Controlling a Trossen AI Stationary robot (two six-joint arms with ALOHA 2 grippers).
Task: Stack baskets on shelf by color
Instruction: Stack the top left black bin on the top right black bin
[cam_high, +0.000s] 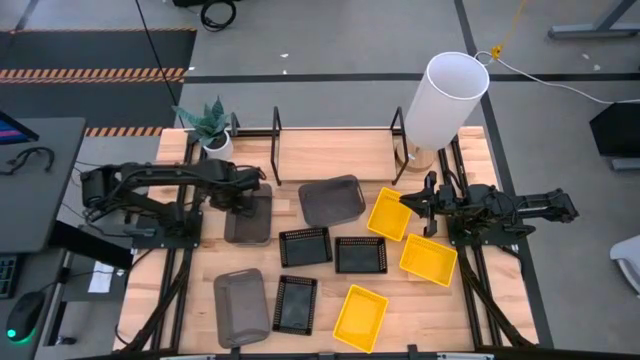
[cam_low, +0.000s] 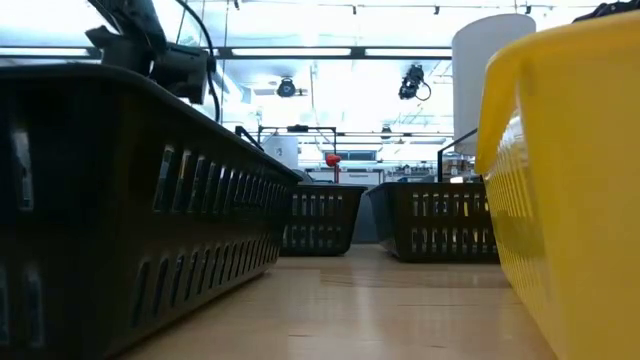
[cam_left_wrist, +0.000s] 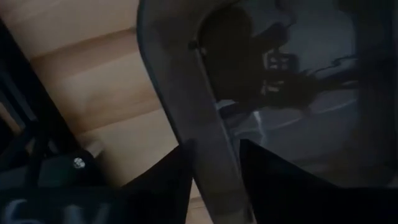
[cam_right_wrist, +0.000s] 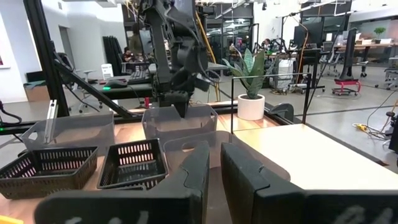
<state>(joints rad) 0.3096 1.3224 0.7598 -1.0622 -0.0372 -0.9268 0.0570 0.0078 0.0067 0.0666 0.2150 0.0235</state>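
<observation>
Nine shallow plastic baskets lie scattered on the wooden tabletop (cam_high: 330, 150), none yet on the low black wire shelf (cam_high: 335, 125) along the far edge. My left gripper (cam_high: 245, 203) is down on the dark grey round-cornered basket (cam_high: 250, 225) nearest that arm. In the left wrist view the grey rim (cam_left_wrist: 186, 106) runs up between my two dark fingers (cam_left_wrist: 273, 180), one on each side of the wall, so I read them as straddling the rim. Whether they are truly clamped or just loosely around it, I cannot tell.

My worry is a thin, shallow hold. If I lift with only the lip pinched near one edge, the basket could tilt, swing or slide out, and it could catch the shelf's upright loops on the way in. A half-closed grip would drop it onto the tabletop.

My right gripper (cam_high: 425, 205) waits at the right side, near the bright yellow basket (cam_high: 390, 213) beside it but not touching it. In the right wrist view its fingers (cam_right_wrist: 249, 180) stand close together with a narrow gap and nothing between them. A second yellow basket also lies close to the right gripper; the third yellow one and three black mesh ones (cam_high: 305, 246) sit well clear of both arms
</observation>
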